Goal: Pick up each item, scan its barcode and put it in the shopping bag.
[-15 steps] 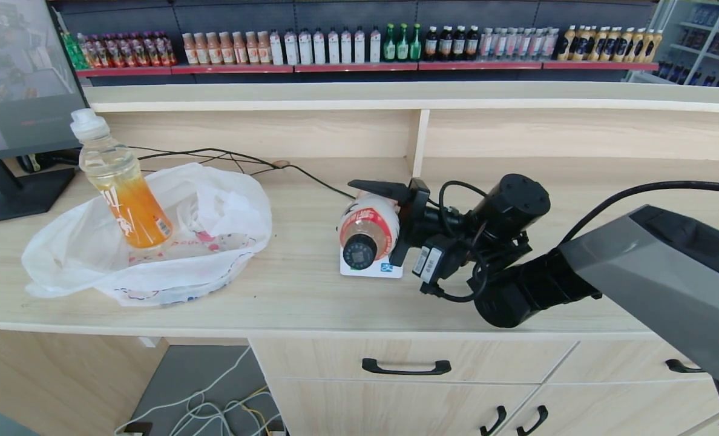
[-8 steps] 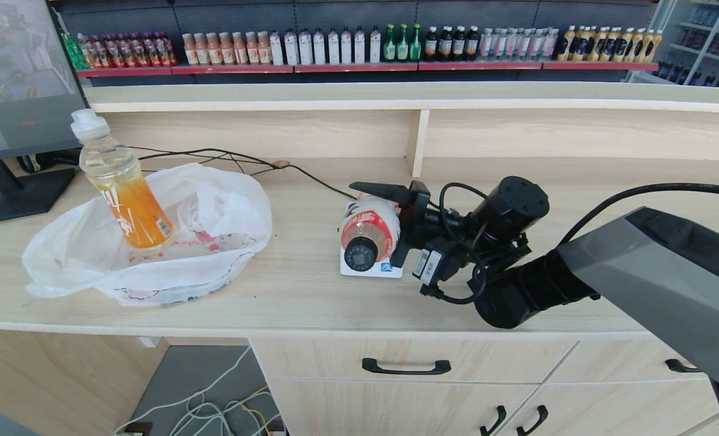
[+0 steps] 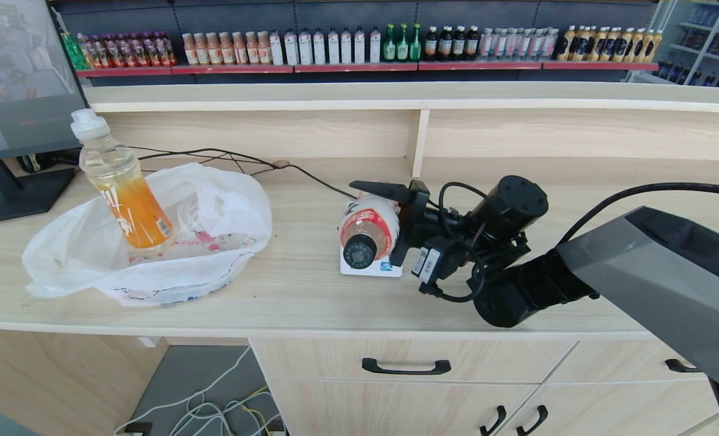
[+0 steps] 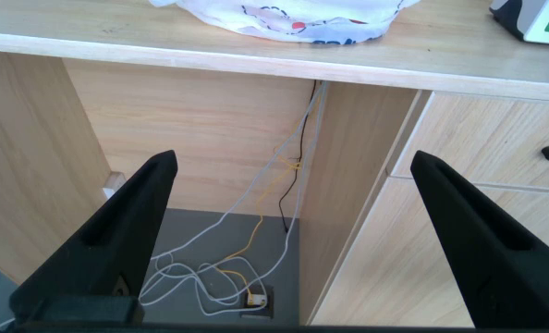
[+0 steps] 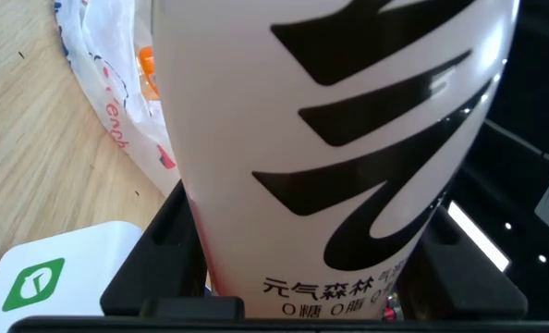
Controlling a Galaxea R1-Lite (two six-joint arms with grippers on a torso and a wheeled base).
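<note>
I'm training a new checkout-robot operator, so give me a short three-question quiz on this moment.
1. True or false: the orange drink bottle stands in the shopping bag.
2. What does the right gripper hold? A) a can B) a dark-capped bottle C) nothing
3. Fill in: the held item lies sideways just above the white ____ on the counter.
Key: 1 true; 2 B; 3 scanner.
</note>
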